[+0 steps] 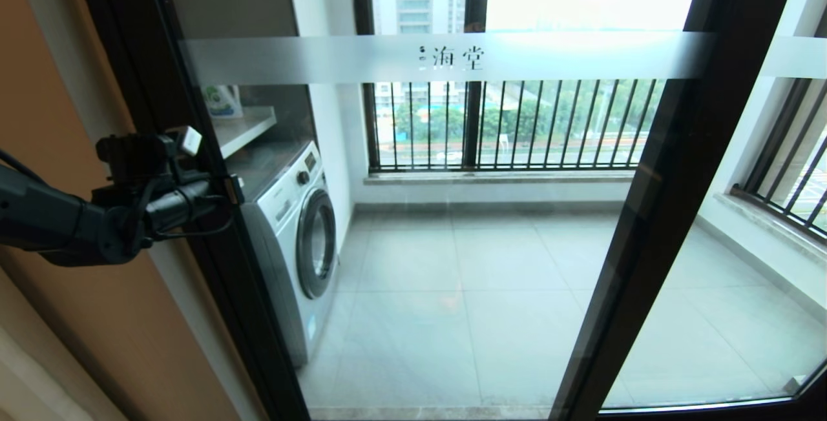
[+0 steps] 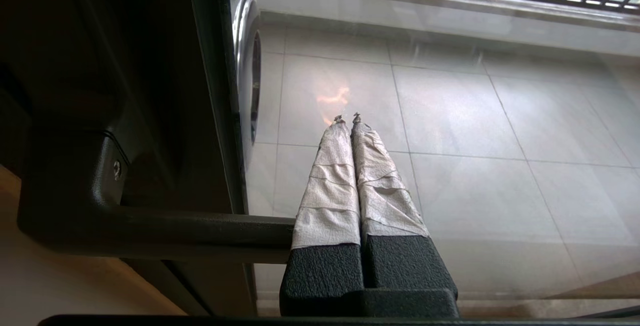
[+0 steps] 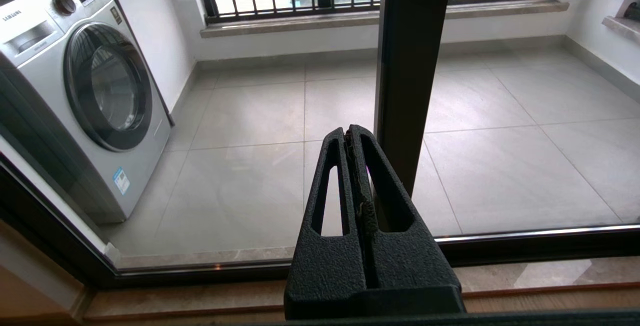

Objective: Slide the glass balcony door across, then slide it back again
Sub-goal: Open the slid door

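Note:
The glass balcony door (image 1: 452, 246) fills the head view, its frosted band (image 1: 549, 56) printed with Chinese characters. Its dark left stile (image 1: 161, 72) stands by my left arm. My left gripper (image 1: 227, 190) is up against that stile. In the left wrist view the left gripper (image 2: 347, 117) is shut, its taped fingers (image 2: 327, 186) lying along the glass. The door's dark handle bar (image 2: 150, 226) meets the side of one finger, not between them. My right gripper (image 3: 351, 130) is shut on nothing, low before the glass beside a dark stile (image 3: 410, 66); the head view does not show it.
A silver washing machine (image 1: 300, 240) stands behind the glass on the left, a shelf with a bottle (image 1: 223, 101) above it. Barred windows (image 1: 510, 124) line the balcony. A second glass panel (image 1: 743, 292) is at right. A tan wall (image 1: 39, 85) lies left. The floor track (image 3: 525, 246) runs below.

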`<state>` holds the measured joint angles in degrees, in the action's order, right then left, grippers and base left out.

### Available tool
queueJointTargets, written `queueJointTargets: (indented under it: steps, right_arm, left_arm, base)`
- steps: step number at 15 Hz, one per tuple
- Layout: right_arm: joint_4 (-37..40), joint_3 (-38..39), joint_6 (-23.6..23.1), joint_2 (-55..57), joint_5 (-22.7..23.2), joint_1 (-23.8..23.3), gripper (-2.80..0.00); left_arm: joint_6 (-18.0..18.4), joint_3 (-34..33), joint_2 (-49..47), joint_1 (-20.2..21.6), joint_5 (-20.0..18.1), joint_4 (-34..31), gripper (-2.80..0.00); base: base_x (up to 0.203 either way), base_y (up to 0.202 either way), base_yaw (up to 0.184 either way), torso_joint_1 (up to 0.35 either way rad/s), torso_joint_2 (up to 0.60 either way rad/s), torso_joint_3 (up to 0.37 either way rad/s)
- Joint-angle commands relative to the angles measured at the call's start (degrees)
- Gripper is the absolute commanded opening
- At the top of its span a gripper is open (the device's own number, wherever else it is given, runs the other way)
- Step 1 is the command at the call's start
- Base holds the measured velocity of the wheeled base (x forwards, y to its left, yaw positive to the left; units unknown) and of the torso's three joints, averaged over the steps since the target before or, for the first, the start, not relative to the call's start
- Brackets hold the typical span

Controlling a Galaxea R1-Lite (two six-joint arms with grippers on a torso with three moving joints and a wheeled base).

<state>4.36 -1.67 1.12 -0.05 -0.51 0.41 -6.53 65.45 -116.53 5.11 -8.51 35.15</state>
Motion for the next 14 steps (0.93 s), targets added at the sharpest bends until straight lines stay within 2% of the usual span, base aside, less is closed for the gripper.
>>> queueJointTargets:
  steps: [1,6,9,14]
  right_arm:
    - [0.0,0.0,0.0,0.0,0.0,0.0,-2.8]
    - [0.0,0.0,0.0,0.0,0.0,0.0,-2.8]
    - [0.0,0.0,0.0,0.0,0.0,0.0,-2.8]
    - [0.0,0.0,0.0,0.0,0.0,0.0,-2.8]
  left_arm:
    - [-0.1,-0.6,-0.2,0.8,0.2,-0.1,-2.8]
    - [0.9,-3.0,-0.9,2.3,0.2,0.7,-2.8]
    - [1.7,-3.6,-3.0,2.4,0.3,6.7,-2.8]
    - [1.9,-4.4,-2.9,3.6,0.2,7.1,-2.8]
  base:
    - [0.0,0.0,0.0,0.0,0.0,0.0]
    - [0.0,0.0,0.0,0.0,0.0,0.0]
    - [0.0,0.0,0.0,0.0,0.0,0.0]
    - [0.0,0.0,0.0,0.0,0.0,0.0]
